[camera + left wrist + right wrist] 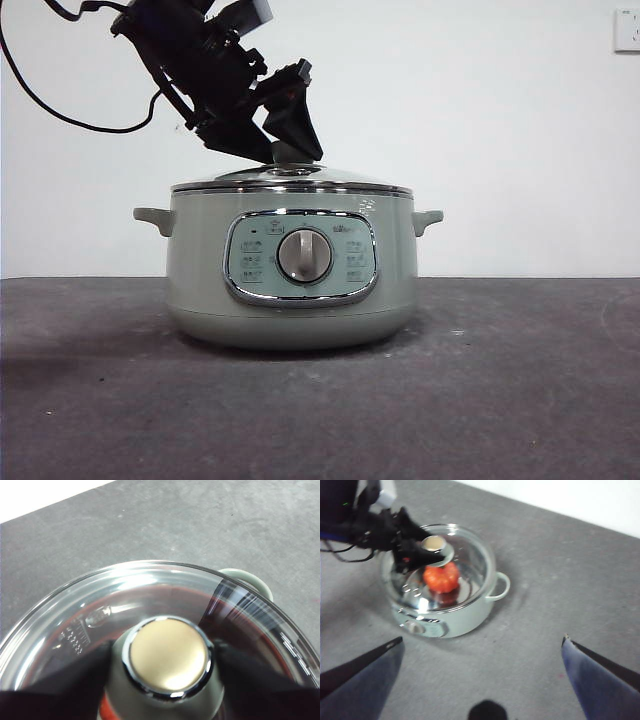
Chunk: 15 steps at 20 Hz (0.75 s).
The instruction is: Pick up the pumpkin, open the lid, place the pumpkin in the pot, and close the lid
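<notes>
The pumpkin point(441, 577) is seen through the glass, lying inside the pot point(290, 265), so the placing step is judged done. The lid point(290, 183) is seated level on the pot's rim, which suggests the closing step is at or near its end. The lid's knob point(167, 655) is flanked on both sides by the black jaws of the left end effector point(285, 145), which are opening around it; the grip was set there because the knob is the only raised hold on the domed glass. The pot stands on the grey table point(520, 380), near the middle of what the front view shows. The right end effector point(482, 647) is held well apart from the pot, jaws spread wide and empty, seemingly waiting clear of the lid.
</notes>
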{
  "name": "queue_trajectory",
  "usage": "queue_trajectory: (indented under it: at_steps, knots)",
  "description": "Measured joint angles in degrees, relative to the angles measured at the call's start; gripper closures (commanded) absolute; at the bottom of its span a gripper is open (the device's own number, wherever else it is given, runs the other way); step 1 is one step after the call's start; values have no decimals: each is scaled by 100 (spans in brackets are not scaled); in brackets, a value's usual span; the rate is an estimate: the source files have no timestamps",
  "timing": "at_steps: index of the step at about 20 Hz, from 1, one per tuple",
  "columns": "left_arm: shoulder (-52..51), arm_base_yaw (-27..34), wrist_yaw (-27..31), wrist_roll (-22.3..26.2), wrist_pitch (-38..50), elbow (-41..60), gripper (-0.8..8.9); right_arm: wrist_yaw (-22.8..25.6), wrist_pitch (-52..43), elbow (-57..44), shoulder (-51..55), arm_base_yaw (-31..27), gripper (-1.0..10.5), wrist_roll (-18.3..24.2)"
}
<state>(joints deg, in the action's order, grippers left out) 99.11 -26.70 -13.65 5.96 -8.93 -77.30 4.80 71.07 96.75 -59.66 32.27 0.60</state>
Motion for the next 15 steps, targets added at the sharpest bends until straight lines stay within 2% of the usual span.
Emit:
queue_trajectory:
  at_steps: [5,8,12,13,15]
  knots:
    - [-181,4,2,0,-367,0,220,-85,258,0,-7,0,290,0]
    - [-726,4,2,0,-870,0,221,-549,435,0,-15,0,290,0]
    - [-1735,4,-103,-28,-1858,0,221,-645,649,0,-28,0,291,0]
    - [-2081,4,-258,-98,-2159,0,221,-743,651,0,-46,0,310,0]
    - [-2771,2,-614,-269,-2634,0,239,-1193,651,0,-72,-2,424,0]
